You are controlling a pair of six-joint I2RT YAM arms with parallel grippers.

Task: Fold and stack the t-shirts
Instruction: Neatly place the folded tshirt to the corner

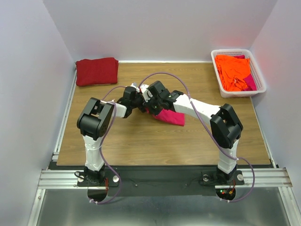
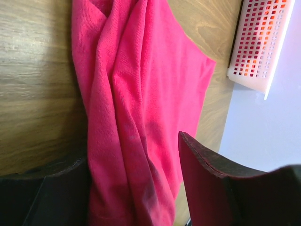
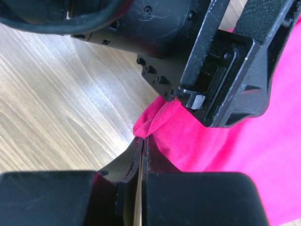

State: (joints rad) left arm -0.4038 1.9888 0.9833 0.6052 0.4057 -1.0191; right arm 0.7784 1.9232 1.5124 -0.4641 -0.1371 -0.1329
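**Pink shirt mid-table, both my hands at it**

The wooden table [image 1: 141, 146] has pale walls around it. At far right, the white basket [image 1: 260, 75] holds orange t-shirts [image 1: 233, 70]. A folded maroon t-shirt [image 1: 97, 70] lies far left. The pink t-shirt [image 1: 169, 117] lies mid-table, partly hidden by my wrists. My right gripper [image 3: 141, 141] pinches its fold tight. My left gripper [image 2: 127, 150] stands apart astride the bunched cloth.

A bright pink t-shirt [image 1: 169, 117] is showing against a brown wood-grain bench [image 1: 141, 146], with a maroon t-shirt [image 1: 96, 70], orange t-shirts [image 1: 233, 70] and white latticed basket [image 1: 235, 51].
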